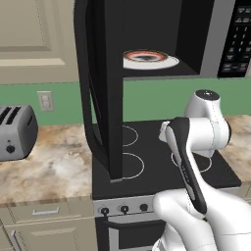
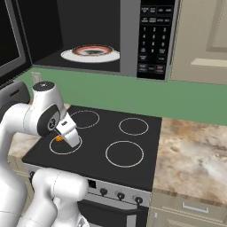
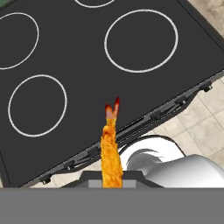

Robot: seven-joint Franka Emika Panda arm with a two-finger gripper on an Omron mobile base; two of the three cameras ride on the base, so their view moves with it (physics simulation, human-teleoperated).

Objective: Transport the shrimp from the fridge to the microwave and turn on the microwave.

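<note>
My gripper is shut on the shrimp, a slim orange-pink piece that sticks out from between the jaws, tail forward. It hangs over the front of the black cooktop. From the right base view the shrimp peeks out at the hand above the near left burner. The microwave sits above the stove with its door swung wide open to the left. Inside lies a round plate. Its keypad is on the right. The fridge is out of view.
A silver toaster stands on the marble counter left of the stove. More counter lies to the right. The open microwave door hangs low over the cooktop's left side. Stove knobs line the front edge.
</note>
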